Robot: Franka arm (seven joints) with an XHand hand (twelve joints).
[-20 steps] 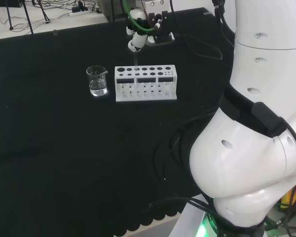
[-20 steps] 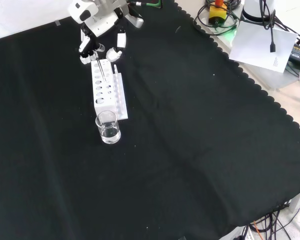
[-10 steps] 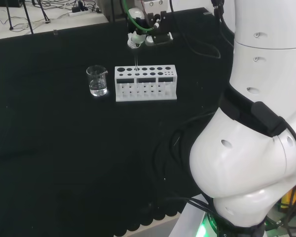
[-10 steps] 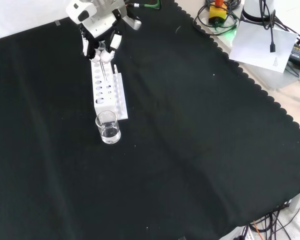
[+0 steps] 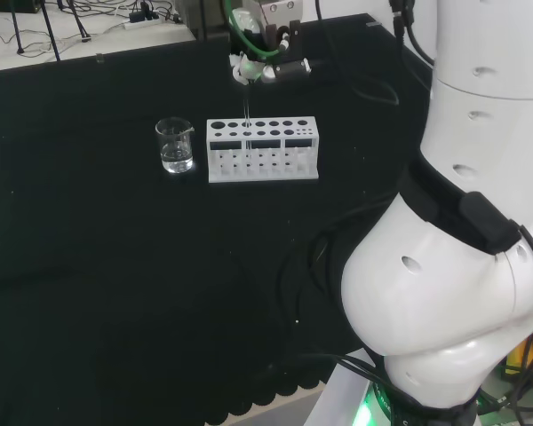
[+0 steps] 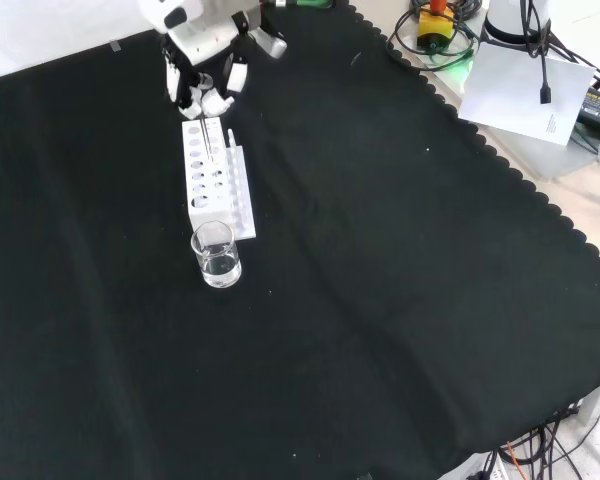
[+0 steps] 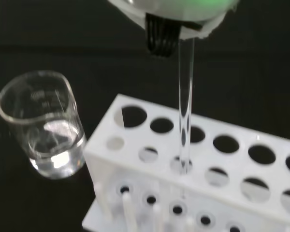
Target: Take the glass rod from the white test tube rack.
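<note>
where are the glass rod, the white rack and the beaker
glass rod (image 7: pixel 185 111), wrist view, on the middle of its clear shaft above the rack's holes
white test tube rack (image 5: pixel 263 169), head view, on its front wall
beaker (image 6: pixel 217 262), front view, on its glass side wall

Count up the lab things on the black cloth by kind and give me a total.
Glass beaker: 1
White test tube rack: 1
Glass rod, held by the hand, its lower end in the rack: 1
Total: 3
</note>
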